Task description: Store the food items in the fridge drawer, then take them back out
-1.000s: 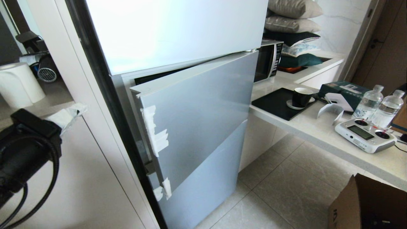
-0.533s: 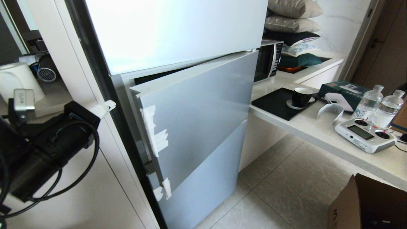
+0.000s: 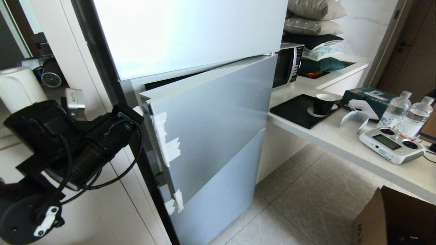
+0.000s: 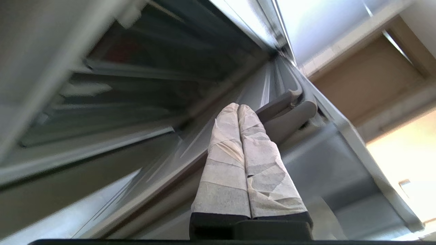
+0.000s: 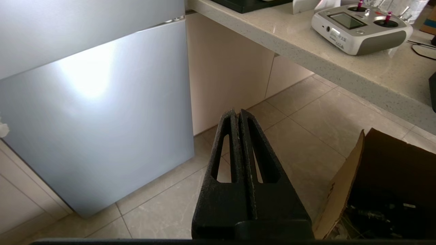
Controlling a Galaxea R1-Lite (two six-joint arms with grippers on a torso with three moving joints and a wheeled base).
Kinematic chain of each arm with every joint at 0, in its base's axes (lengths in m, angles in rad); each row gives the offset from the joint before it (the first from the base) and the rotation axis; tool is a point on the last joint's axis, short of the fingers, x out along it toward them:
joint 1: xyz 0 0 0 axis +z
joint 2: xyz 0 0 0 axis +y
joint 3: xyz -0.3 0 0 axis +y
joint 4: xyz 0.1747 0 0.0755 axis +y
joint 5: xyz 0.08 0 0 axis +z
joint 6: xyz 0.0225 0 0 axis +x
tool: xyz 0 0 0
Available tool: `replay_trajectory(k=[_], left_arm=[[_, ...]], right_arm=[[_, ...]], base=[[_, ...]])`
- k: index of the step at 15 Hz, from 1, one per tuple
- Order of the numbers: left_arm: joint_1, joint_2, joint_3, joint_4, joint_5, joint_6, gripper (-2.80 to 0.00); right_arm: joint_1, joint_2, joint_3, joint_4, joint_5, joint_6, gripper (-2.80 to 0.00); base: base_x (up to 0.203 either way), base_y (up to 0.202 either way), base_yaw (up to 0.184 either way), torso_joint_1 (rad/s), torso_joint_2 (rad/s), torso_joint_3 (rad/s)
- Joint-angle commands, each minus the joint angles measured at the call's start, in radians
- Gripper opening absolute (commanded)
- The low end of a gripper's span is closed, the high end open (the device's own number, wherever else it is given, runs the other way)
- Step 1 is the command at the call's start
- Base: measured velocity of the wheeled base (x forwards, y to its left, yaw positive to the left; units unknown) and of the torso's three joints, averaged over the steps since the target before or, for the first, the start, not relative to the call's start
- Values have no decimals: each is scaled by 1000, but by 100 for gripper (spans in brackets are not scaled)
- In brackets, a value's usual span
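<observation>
Glossy blue-grey fridge door point(image 3: 211, 126) fills most of my head view, standing slightly ajar with white tape patches along its free edge; the paler panel below it point(image 3: 218, 190) looks shut; beside it runs the stone counter point(image 3: 344, 143), carrying a remote controller point(image 3: 391, 144), two water bottles and a cup. My left gripper point(image 4: 238, 109) is at the door's open edge, its taped fingers pressed together and empty, tips reaching into the gap by the grey seal; my right gripper point(image 5: 237, 115) hangs parked over the floor tiles, jaws closed on nothing. I judge the task barely started; the door must open wider before I can reach the fridge drawer, which I see only blurred through the gap; a blurred reddish spot inside may be food, but I cannot tell.
</observation>
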Motion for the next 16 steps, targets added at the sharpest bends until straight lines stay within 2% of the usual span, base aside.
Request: replay_trajectory(k=[1,3,5,6,7,10,11,12,13,15,16], left_arm=[[-63,23,3,-2,-1,2,-280],[-168,-23,36,-2,-3,2,-280],[-269,-97,137,-2,-11,-5,-280],[-286,-121,191,-2,-21,-9,-280],[-277,-135,227,-2,-26,-13,-280],[-106,-173,257,-10,-29,-8,-280],[-81,-224,264,-11,-29,5,-280],[-69,-283,268,-8,-27,35,-280],[-63,-351,272,6,-26,96,-280],[-57,-496,270,104,3,278,-280],[-56,-580,257,188,27,369,-280]], right_arm=[[0,0,0,-1,-1,0,-280],[0,0,0,-1,1,0,-280],[0,0,0,-1,-1,0,-280],[0,1,0,0,1,0,-280],[0,0,0,0,1,0,-280],[0,1,0,0,0,0,-280],[0,0,0,-1,-1,0,-280],[0,0,0,0,1,0,-280],[0,0,0,0,1,0,-280],[0,0,0,0,1,0,-280],[0,0,0,-1,1,0,-280]], base=[[0,0,0,0,0,0],[0,0,0,0,0,0],[0,0,0,0,0,0],[0,0,0,0,0,0],[0,0,0,0,0,0],[0,0,0,0,0,0],[0,0,0,0,0,0],[0,0,0,0,0,0],[0,0,0,0,0,0],[0,0,0,0,0,0],[0,0,0,0,0,0]])
